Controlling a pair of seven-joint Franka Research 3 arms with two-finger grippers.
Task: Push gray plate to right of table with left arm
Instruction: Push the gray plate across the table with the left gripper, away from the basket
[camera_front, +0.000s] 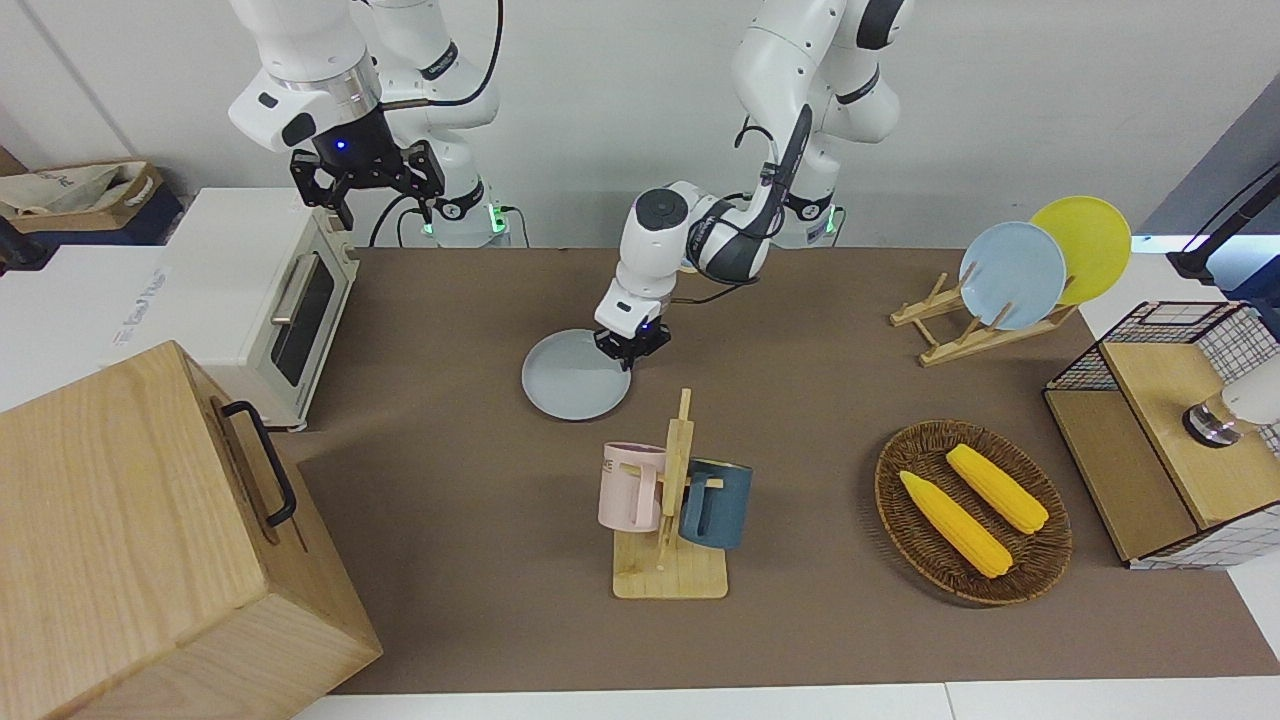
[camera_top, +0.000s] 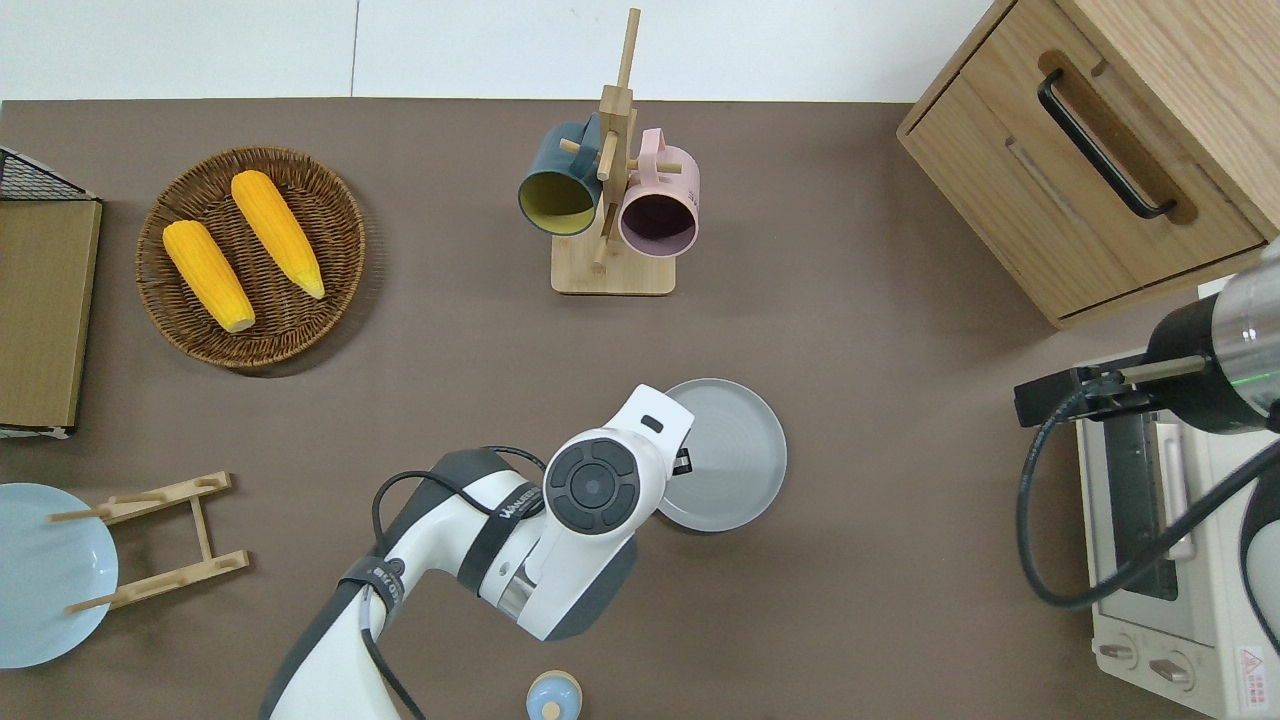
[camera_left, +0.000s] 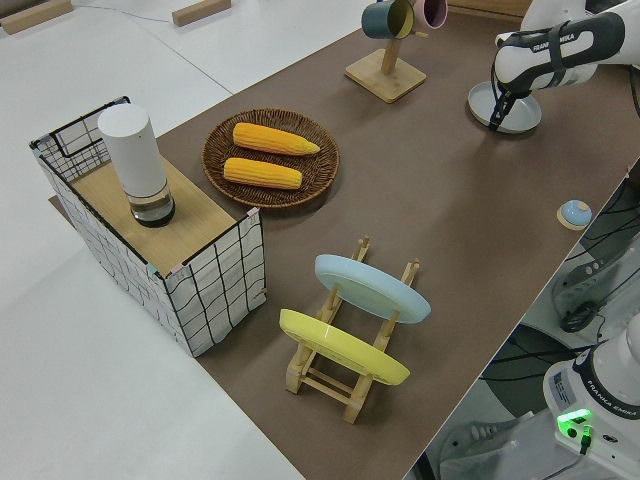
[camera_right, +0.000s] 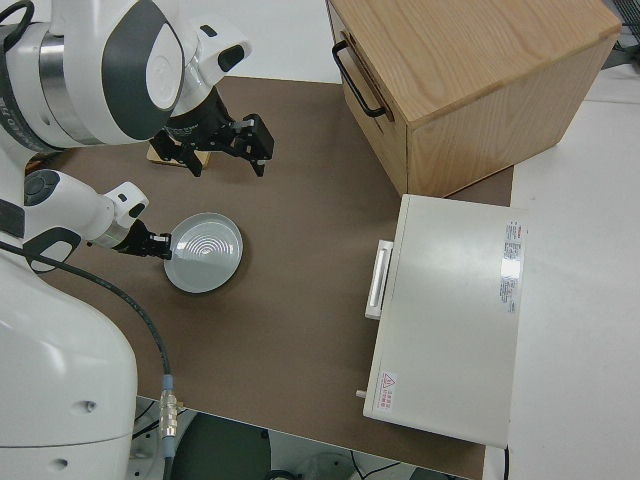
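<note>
The gray plate (camera_front: 572, 388) lies flat on the brown table (camera_front: 450, 450), between the mug rack and the robots; it also shows in the overhead view (camera_top: 728, 455) and the right side view (camera_right: 206, 252). My left gripper (camera_front: 628, 346) is low at the plate's rim on the side toward the left arm's end of the table, touching it; the overhead view (camera_top: 683, 462) and the left side view (camera_left: 497, 118) show it there too. My right gripper (camera_front: 385, 205) is parked with its fingers spread and nothing in it.
A mug rack (camera_front: 668, 500) with two mugs stands farther from the robots than the plate. A toaster oven (camera_front: 270, 295) and a wooden drawer box (camera_front: 150, 540) fill the right arm's end. A corn basket (camera_front: 972, 512) and a plate rack (camera_front: 1010, 280) sit toward the left arm's end.
</note>
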